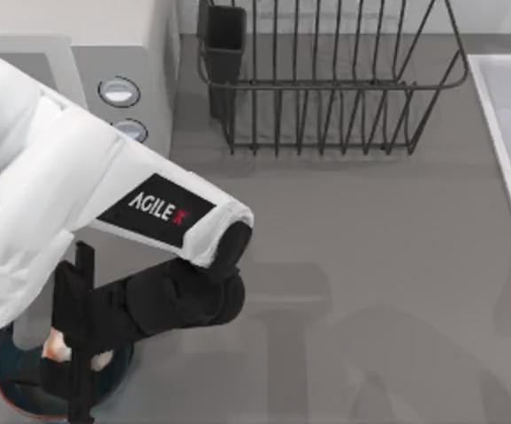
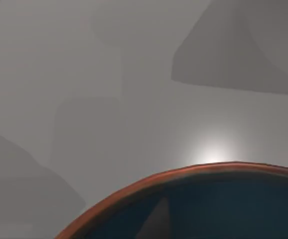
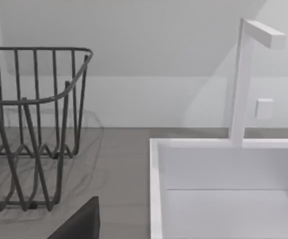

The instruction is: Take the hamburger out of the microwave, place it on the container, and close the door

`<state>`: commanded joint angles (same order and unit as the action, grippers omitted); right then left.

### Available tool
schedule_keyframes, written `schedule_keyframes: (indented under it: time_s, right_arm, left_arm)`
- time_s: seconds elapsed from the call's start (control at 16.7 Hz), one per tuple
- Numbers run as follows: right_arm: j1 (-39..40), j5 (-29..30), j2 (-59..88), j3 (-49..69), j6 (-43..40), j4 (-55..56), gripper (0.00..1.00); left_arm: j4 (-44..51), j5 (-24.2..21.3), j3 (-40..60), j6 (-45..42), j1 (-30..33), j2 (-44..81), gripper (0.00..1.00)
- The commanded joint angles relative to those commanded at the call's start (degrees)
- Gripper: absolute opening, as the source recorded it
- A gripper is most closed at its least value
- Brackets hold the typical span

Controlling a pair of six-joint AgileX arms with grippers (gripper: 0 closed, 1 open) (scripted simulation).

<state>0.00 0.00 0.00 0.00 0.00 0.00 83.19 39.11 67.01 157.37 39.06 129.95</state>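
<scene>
The hamburger [image 1: 57,349], a small cream lump that looks soft, light and easily squashed, best pinched gently at its sides, sits over the container [image 1: 12,393] at the surface's [image 1: 370,265] near left corner. The left gripper [image 1: 77,353] points left and slantwise down at it, arm folded sharply overhead; whether its fingers pinch the hamburger cannot be told.
</scene>
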Motion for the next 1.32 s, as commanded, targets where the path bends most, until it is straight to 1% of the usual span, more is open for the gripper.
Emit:
schedule_keyframes:
  time_s: [0.3,0.36,0.78,0.84,0.96,1.14,1.32]
  right_arm:
    - [0.00,0.00,0.00,0.00,0.00,0.00,1.00]
    - [0.00,0.00,0.00,0.00,0.00,0.00,1.00]
    - [0.00,0.00,0.00,0.00,0.00,0.00,1.00]
    - [0.00,0.00,0.00,0.00,0.00,0.00,1.00]
    - [0.00,0.00,0.00,0.00,0.00,0.00,1.00]
    - [0.00,0.00,0.00,0.00,0.00,0.00,1.00]
    - [0.00,0.00,0.00,0.00,0.00,0.00,1.00]
  left_arm:
    - [0.00,0.00,0.00,0.00,0.00,0.00,0.98]
    - [0.00,0.00,0.00,0.00,0.00,0.00,1.00]
    - [0.00,0.00,0.00,0.00,0.00,0.00,1.00]
    - [1.65,-0.61,1.37,0.59,1.59,-2.70,1.00]
    - [1.31,-0.81,1.18,0.03,1.44,-3.23,1.00]
    - [-1.70,-2.56,-0.56,-5.21,0.06,-8.28,1.00]
    - [-7.17,-5.67,-3.84,-15.90,-2.44,-18.38,1.00]
